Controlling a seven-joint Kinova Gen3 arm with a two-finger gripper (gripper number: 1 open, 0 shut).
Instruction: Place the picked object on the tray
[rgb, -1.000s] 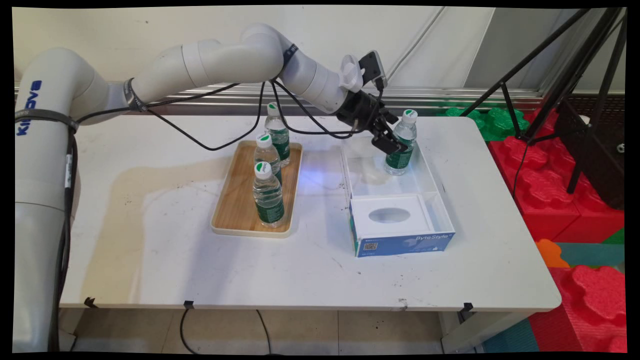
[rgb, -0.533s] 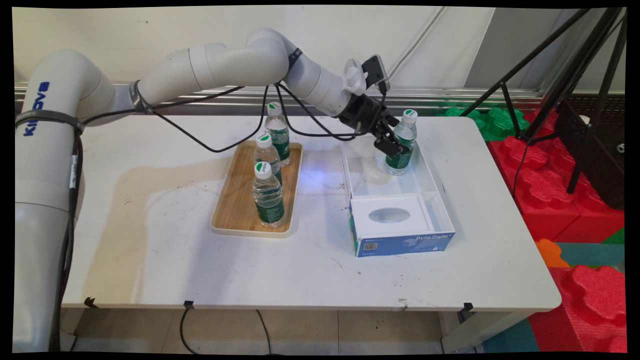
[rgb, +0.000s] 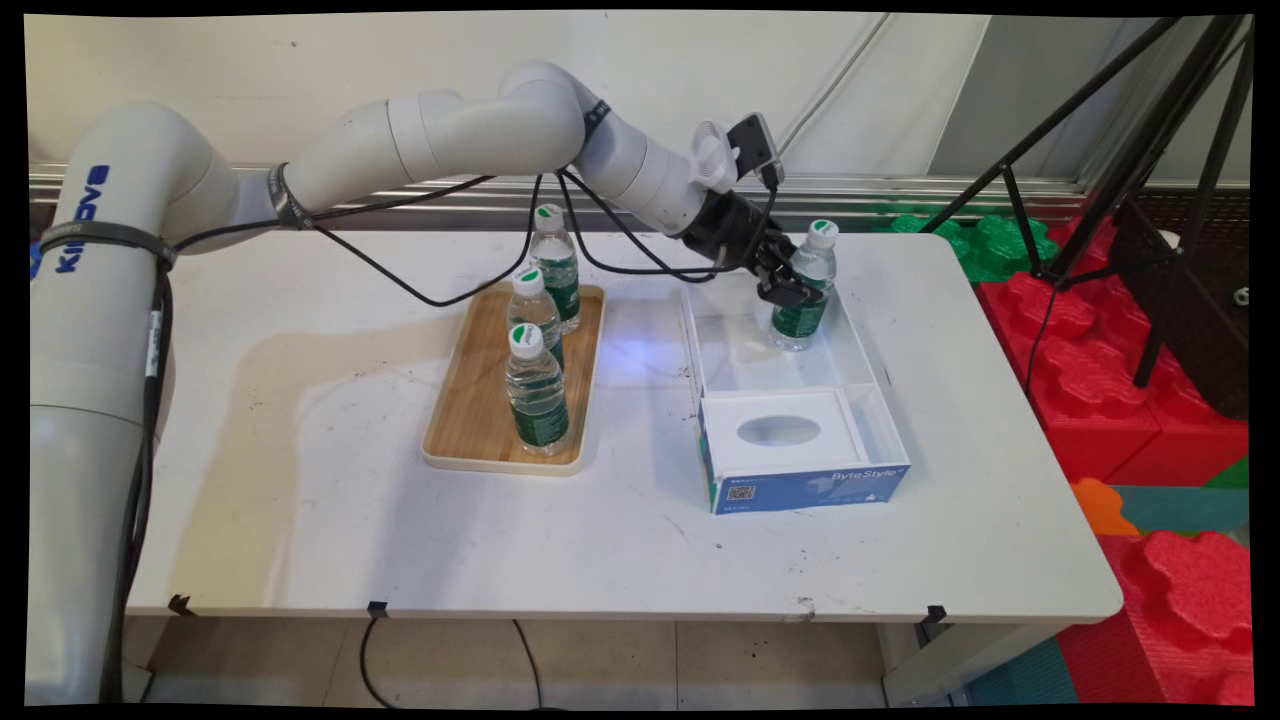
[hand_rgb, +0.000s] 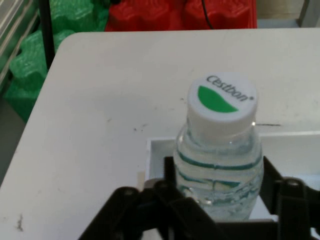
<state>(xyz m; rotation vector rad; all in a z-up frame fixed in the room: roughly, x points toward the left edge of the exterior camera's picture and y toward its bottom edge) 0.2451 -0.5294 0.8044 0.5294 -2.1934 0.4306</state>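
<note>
Gripping the water bottle (hand_rgb: 220, 165) by its body, your end effector (rgb: 787, 290) keeps it upright in the far end of the white bin (rgb: 860, 345), right of the wooden tray (rgb: 470, 400).

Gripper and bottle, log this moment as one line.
gripper: around bottle, grip unclear | bottle: upright in white bin | tissue box: bin's near end | tray: three bottles

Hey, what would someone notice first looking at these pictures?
The black gripper flanking a water bottle that stands at the far end of a white bin. Left of it, three more bottles line a wooden tray, and a blue tissue box fills the bin's near end.
</note>
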